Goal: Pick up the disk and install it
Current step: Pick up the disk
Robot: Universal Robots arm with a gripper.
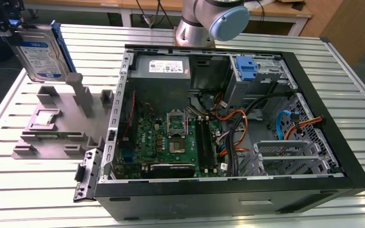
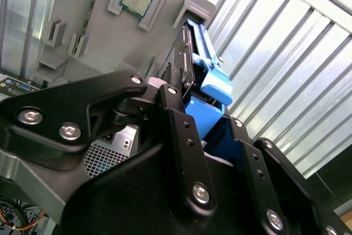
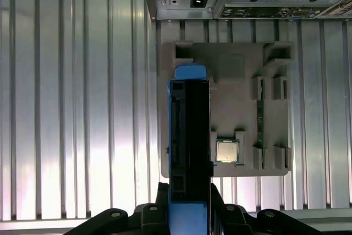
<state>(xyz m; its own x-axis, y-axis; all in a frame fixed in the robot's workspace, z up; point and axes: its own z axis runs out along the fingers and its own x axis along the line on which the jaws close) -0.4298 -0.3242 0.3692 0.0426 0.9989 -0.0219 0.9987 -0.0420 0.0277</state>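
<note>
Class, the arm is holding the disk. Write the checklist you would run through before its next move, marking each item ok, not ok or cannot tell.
1. Grip: ok. The gripper is shut on the disk, with a finger on each side.
2. Disk out of the grey fixture: ok. It hangs above the fixture in the exterior view.
3. Disk attitude: ok, upright on its edge.
4. Computer case open: ok, its inside is exposed.
5. Way into the metal drive cage: cannot tell. Orange cables lie beside it.
</note>
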